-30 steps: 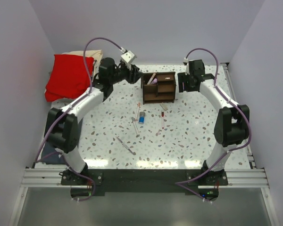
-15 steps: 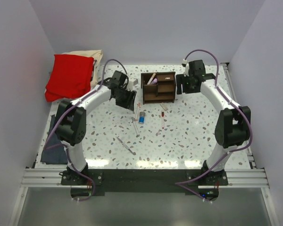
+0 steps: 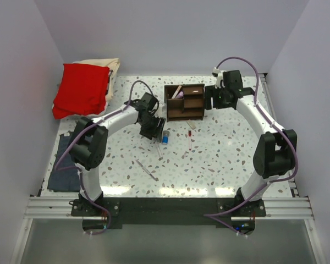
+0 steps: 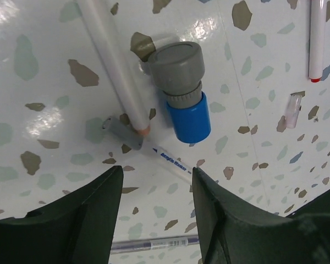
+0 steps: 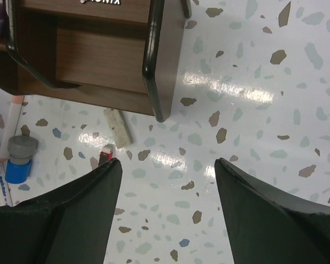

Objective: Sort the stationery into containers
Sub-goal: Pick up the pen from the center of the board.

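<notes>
The dark brown wooden organizer (image 3: 185, 102) stands at the back middle of the table, with a pale pencil and something purple in its left compartments. Loose stationery lies in front of it. My left gripper (image 3: 154, 131) hovers open over a stubby blue-and-grey cylinder (image 4: 181, 88), a white pencil (image 4: 113, 60) and a clear acrylic marker (image 4: 170, 159); nothing is between its fingers (image 4: 157, 181). A white pen with a red tip (image 4: 317, 38) lies to the right. My right gripper (image 3: 212, 99) is open (image 5: 168, 165) beside the organizer's right wall (image 5: 165, 60), near a beige stick (image 5: 116, 127) and a small red piece (image 5: 105, 154).
A red cloth (image 3: 80, 88) is piled at the back left, and a folded blue-grey cloth (image 3: 63, 165) lies at the left edge. A silvery pen (image 3: 147, 169) lies nearer the front. A clear cap (image 4: 292, 110) rests on the speckled tabletop.
My left arm has swung from the back, beside the organizer, down to the loose pens, and its jaws have widened. The right gripper has shifted slightly toward the organizer.
</notes>
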Robot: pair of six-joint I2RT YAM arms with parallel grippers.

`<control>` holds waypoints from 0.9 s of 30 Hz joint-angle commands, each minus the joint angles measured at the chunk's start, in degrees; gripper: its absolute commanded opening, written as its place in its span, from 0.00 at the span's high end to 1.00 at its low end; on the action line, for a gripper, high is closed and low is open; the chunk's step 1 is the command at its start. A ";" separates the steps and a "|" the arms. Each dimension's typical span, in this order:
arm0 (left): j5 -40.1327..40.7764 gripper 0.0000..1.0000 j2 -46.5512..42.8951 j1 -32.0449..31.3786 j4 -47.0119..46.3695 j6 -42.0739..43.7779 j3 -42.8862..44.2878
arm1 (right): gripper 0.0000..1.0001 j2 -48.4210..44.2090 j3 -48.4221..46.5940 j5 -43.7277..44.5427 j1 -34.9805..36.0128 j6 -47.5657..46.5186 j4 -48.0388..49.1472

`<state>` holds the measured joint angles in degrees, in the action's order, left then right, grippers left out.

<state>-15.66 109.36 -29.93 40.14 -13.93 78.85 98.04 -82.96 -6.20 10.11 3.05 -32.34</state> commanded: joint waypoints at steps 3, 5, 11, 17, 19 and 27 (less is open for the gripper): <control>1.94 0.45 2.52 -1.36 0.03 -2.68 -0.27 | 0.27 -5.49 2.62 -2.68 0.09 -0.33 2.45; 2.74 0.45 3.14 -1.44 -0.06 -2.85 -0.36 | 0.27 -5.84 2.98 -2.85 0.17 -0.06 2.63; 5.29 0.49 6.47 -1.71 0.38 -3.20 0.16 | 0.27 -6.72 3.77 -2.51 0.09 -0.06 2.81; 8.36 0.56 9.03 -2.15 0.82 -3.56 1.22 | 0.27 -7.25 4.73 -2.07 0.00 -1.46 2.28; 11.08 0.59 9.38 -2.15 0.90 -3.38 1.31 | 0.27 -7.25 4.82 -1.80 0.09 -1.64 2.28; 14.15 0.56 11.13 -4.43 1.34 -2.85 2.80 | 0.26 -7.95 4.56 -1.36 0.09 -2.26 2.19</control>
<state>-7.51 115.79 -32.84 43.11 -17.39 81.89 93.56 -78.30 -7.46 10.11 2.24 -31.16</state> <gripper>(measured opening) 0.426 0.735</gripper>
